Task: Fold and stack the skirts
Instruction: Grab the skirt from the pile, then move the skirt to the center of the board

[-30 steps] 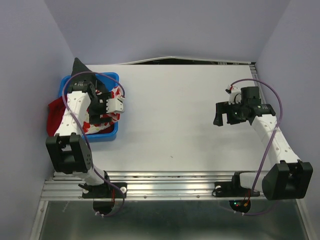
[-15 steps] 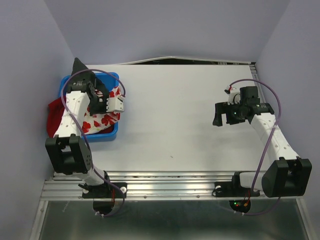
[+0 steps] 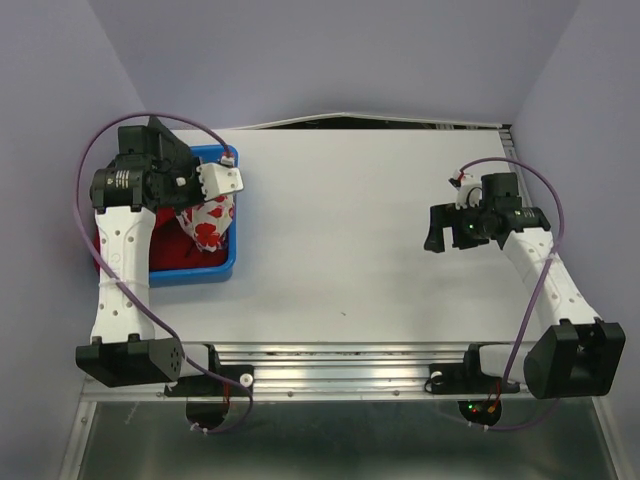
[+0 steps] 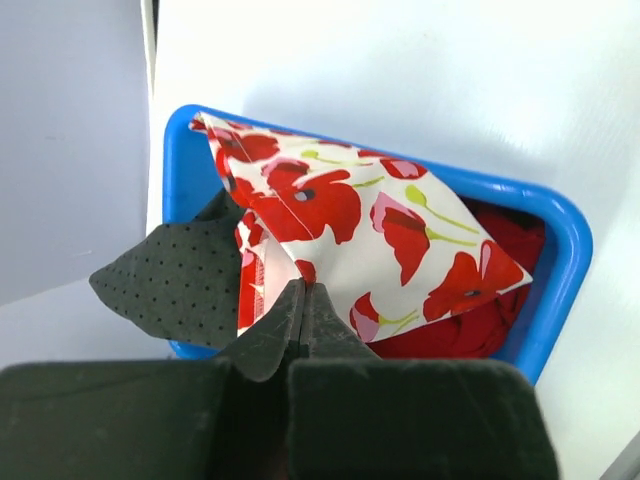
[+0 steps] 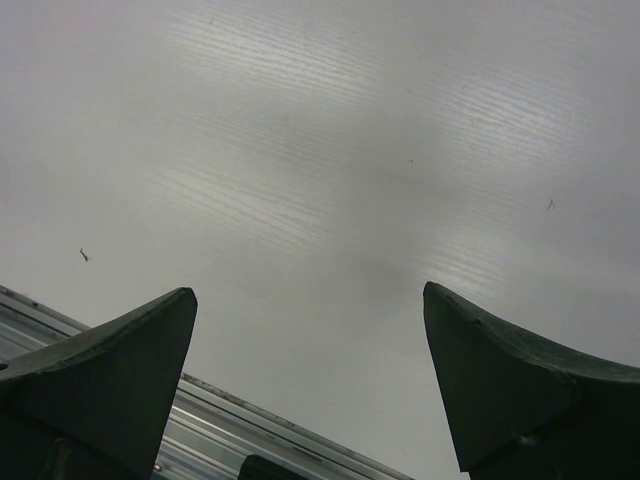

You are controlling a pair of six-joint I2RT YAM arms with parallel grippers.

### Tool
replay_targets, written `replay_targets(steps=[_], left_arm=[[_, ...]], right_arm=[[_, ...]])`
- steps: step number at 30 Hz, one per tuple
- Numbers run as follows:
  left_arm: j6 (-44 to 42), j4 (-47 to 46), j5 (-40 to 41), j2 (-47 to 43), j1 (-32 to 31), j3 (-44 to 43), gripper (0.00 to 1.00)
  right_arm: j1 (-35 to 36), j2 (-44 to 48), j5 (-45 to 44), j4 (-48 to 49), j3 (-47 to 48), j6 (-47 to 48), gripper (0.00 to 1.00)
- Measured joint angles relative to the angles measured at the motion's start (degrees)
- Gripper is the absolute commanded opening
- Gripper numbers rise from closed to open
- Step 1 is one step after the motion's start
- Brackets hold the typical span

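Floral skirt [image 3: 210,218], top view: it hangs from your left gripper [image 3: 207,195] above the blue bin [image 3: 190,276], with its lower part draped inside the bin. The pincer reads as clamped on the cloth. The deep-red skirt [image 3: 185,255] lies on the bin floor under the floral one, and some red spills over the bin's outer wall. Your right gripper [image 3: 440,232] hovers well away from the bin over bare table [image 3: 340,230], probably parked so the area beside the bin is free for spreading.

Left wrist view: the jaws are pressed together on a pinched fold of the floral skirt [image 4: 350,230]. I cannot tell whether it is hem or corner. An edge grip makes sense, since the cloth should unfurl under its own weight once clear of the bin rim [image 4: 565,250]. The dark grey skirt [image 4: 175,285] sits at the bin wall, touching the floral cloth. Watch that it doesn't drag out too.

Right wrist view: the fingers [image 5: 120,350] are spread wide with nothing between them, only table [image 5: 320,150] below. No skirt here.
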State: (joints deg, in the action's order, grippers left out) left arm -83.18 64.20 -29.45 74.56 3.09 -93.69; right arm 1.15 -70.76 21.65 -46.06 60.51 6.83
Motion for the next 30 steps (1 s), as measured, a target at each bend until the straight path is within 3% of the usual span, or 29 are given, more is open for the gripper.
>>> replay_targets(steps=[4, 8, 14, 19, 24, 25, 26, 28, 29, 30], left_arm=[[8.90, -3.19, -3.39, 2.25, -0.50, -4.22, 0.00], [23.65, -12.28, -5.25, 3.93, -3.98, -8.96, 0.00], [41.64, -26.51, -4.26, 7.30, -15.72, -16.76, 0.00], [47.52, -32.26, -2.89, 14.97, -28.00, -26.56, 0.00], [48.15, -34.47, -0.15, 19.15, -38.86, -24.55, 0.01], [48.30, -35.23, 0.33, 19.56, -40.52, -22.77, 0.15], [48.61, -35.78, 1.22, 20.35, -42.60, -20.28, 0.36], [49.51, -36.92, 2.62, 22.32, -45.35, -16.76, 0.58], [50.25, -37.66, 3.52, 23.82, -46.66, -14.99, 0.75], [51.36, -38.58, 4.31, 25.42, -47.87, -13.22, 0.98]], right_arm=[[0.00, 0.72, -0.02, 0.04, 0.00, -0.04, 1.00], [0.00, 0.85, -0.02, 0.07, 0.00, -0.48, 1.00], [-0.07, 0.63, 0.00, -0.37, 1.75, -1.70, 1.00], [-4.04, -1.44, 1.16, -0.42, 7.23, -3.26, 1.00], [-13.29, -4.90, 5.62, -0.28, 12.09, -5.11, 1.00], [-15.19, -5.90, 6.27, -0.22, 12.72, -5.22, 1.00], [-16.65, -6.84, 6.91, -0.26, 13.07, -5.33, 1.00], [-17.79, -7.98, 7.61, -0.81, 13.09, -5.14, 1.00], [-17.97, -8.33, 7.85, -1.25, 13.09, -4.98, 1.00], [-18.08, -8.76, 8.11, -1.99, 13.09, -4.31, 1.00]])
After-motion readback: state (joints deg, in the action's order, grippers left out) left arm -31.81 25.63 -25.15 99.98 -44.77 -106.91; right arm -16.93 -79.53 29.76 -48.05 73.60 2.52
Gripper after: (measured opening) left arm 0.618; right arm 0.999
